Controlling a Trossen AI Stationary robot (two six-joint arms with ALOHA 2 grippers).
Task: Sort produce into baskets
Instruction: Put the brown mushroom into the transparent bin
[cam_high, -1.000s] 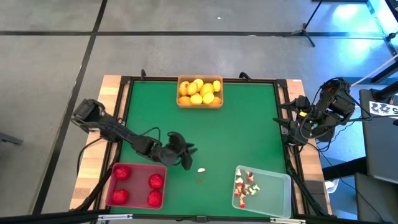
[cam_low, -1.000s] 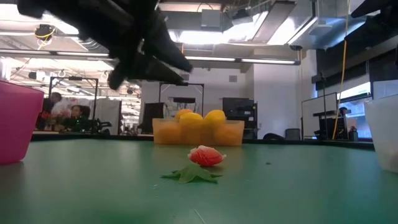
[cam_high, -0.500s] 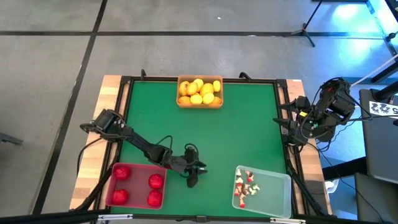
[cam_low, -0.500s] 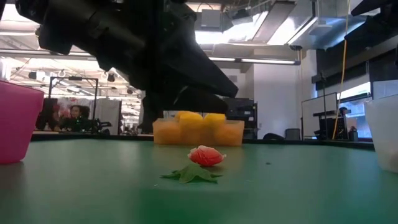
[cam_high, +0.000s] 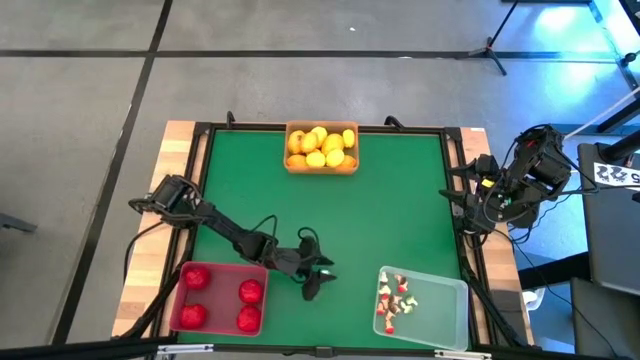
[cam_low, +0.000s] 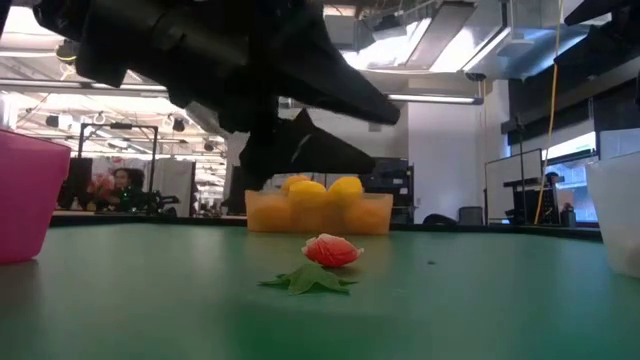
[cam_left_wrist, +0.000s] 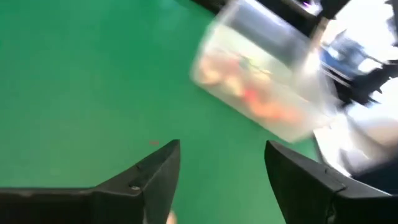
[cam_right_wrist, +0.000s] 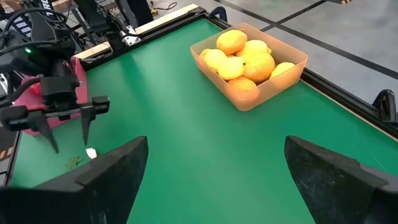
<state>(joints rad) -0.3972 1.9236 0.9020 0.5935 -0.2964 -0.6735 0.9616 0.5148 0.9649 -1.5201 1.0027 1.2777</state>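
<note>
A tiny whitish-and-red bit (cam_low: 331, 250) lies on the green table beside a loose green leaf (cam_low: 308, 280), near the front edge. In the high view my left gripper (cam_high: 315, 275) covers it. That gripper is open and hovers low over the bit (cam_right_wrist: 91, 152), with one fingertip (cam_right_wrist: 86, 138) just beside it and clear of it. The red basket (cam_high: 222, 320) holds red round fruits. Yellow fruits fill the orange basket (cam_high: 322, 170) at the far edge. The clear basket (cam_high: 450, 300) holds small bits. My right gripper (cam_right_wrist: 216, 146) waits open beyond the table's right edge.
A wide stretch of green mat (cam_high: 380, 210) lies bare between the three baskets. A dark raised frame (cam_high: 200, 160) runs around the table. My right arm (cam_high: 505, 190) and its cables stand off the right edge.
My left gripper has come down and moved toward the table's right and near edges, ending over the small bit. It has turned to point more level and its fingers have spread wider apart. The bit and the leaf have stayed where they were.
</note>
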